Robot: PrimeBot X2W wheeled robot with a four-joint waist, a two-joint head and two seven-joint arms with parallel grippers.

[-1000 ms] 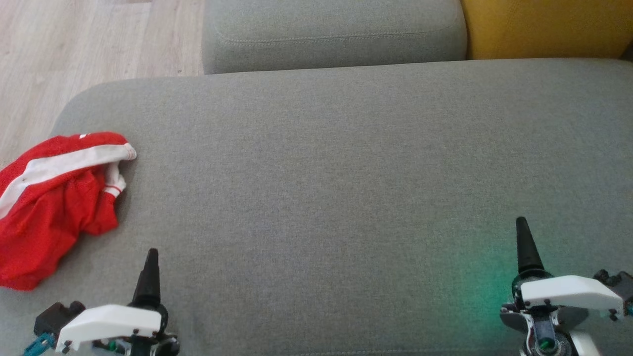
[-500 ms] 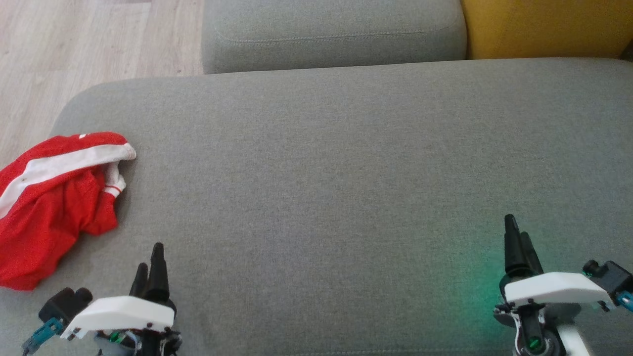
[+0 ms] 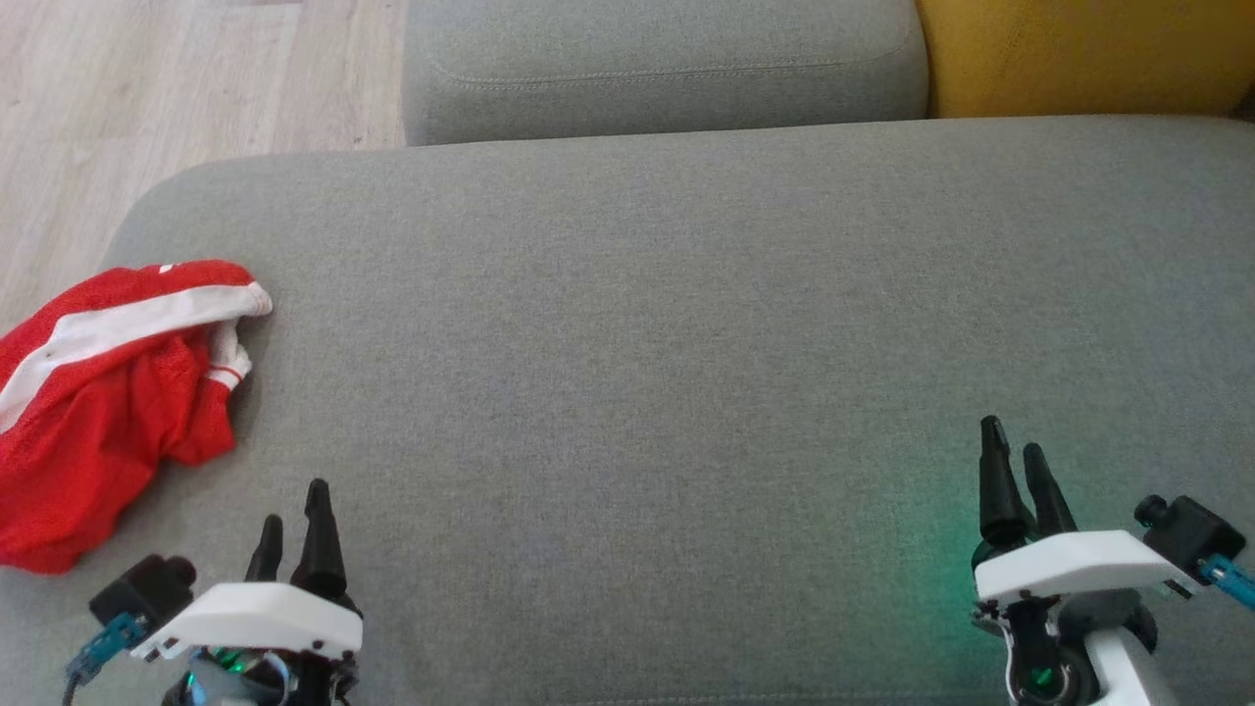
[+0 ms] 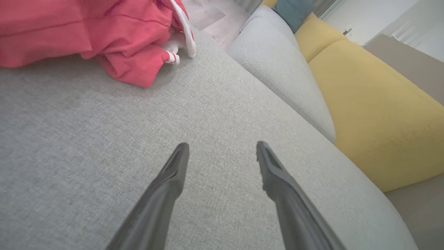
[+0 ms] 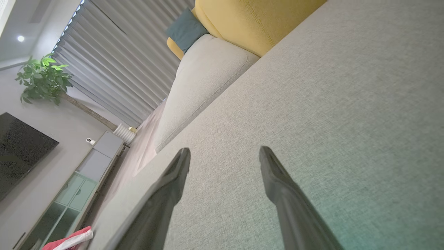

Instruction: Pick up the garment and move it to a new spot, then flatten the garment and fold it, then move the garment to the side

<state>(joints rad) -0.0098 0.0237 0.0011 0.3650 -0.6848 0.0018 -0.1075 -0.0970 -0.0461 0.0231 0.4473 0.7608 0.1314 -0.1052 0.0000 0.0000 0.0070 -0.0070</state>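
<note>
Red garment [image 3: 108,392] with a white stripe lies crumpled at the far left edge of the grey sofa seat [image 3: 637,294]. A small white mark at its top edge may be print but is too small to read.

Left gripper [image 3: 292,505] is near it, apart, fingers spread wide and empty. Right gripper [image 3: 1012,436] is well apart, equally wide and empty. Yellow cushion [image 3: 1079,49] sits far right.

Left wrist view adds a teal cushion [image 4: 291,8]. Right wrist view adds a potted plant [image 5: 43,78] and a dark screen [image 5: 20,146].
</note>
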